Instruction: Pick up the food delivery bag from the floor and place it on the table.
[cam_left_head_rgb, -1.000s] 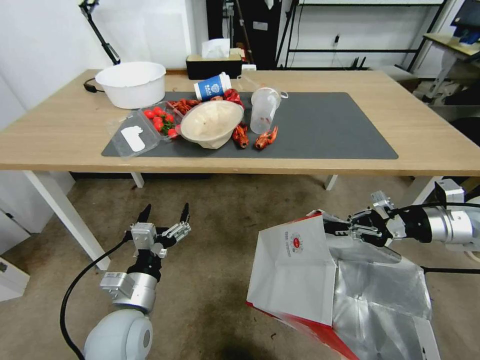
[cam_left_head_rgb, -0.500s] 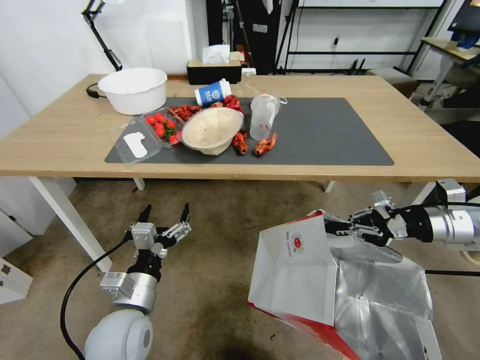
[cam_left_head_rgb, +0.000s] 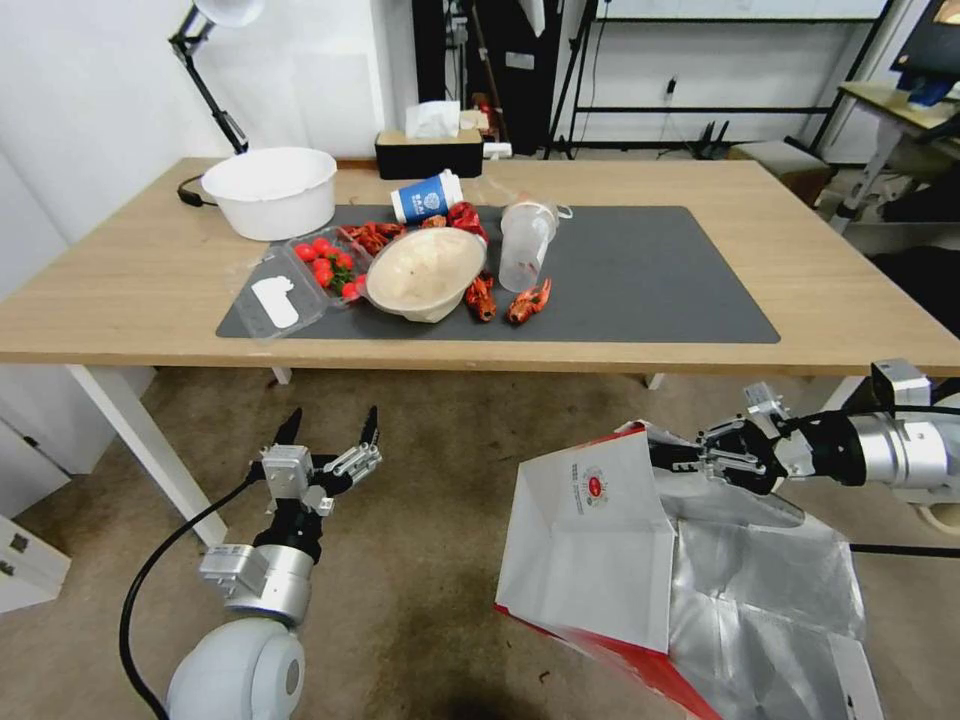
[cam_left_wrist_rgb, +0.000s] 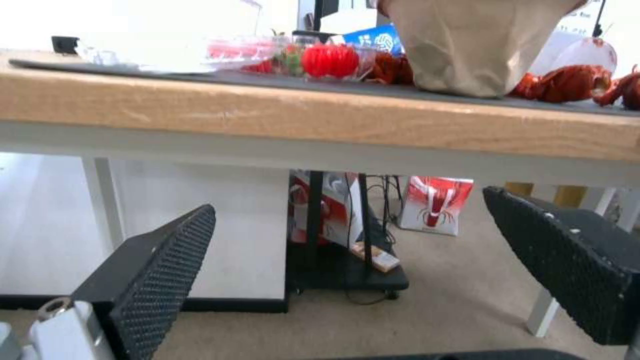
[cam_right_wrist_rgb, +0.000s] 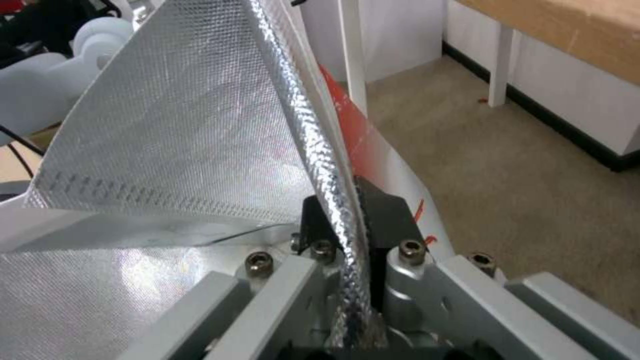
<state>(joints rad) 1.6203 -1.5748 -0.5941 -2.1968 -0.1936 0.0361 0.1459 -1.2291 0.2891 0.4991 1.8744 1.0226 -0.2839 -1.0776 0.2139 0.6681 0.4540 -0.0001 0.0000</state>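
The food delivery bag (cam_left_head_rgb: 590, 540), white and red with silver foil inside, hangs tilted just over the floor (cam_left_head_rgb: 440, 500) at the lower right. My right gripper (cam_left_head_rgb: 675, 458) is shut on its upper rim. In the right wrist view the foil edge (cam_right_wrist_rgb: 333, 165) runs between the closed fingers (cam_right_wrist_rgb: 387, 220). My left gripper (cam_left_head_rgb: 330, 425) is open and holds nothing, low on the left below the table (cam_left_head_rgb: 850, 290); its black pads (cam_left_wrist_rgb: 153, 270) stand wide apart under the table's front edge (cam_left_wrist_rgb: 267, 110). A dark grey mat (cam_left_head_rgb: 650, 270) lies on the table.
The mat's left half carries a beige bowl (cam_left_head_rgb: 425, 272), red crayfish (cam_left_head_rgb: 528, 300), a tomato box (cam_left_head_rgb: 325, 262), a clear cup (cam_left_head_rgb: 525, 240) and a blue cup (cam_left_head_rgb: 425, 197). A white basin (cam_left_head_rgb: 270, 190) stands at the back left. A white table leg (cam_left_head_rgb: 140, 440) is left of my left arm.
The table sits a little lower in the head view, so the camera has moved. Both grippers and the bag keep their places in the picture.
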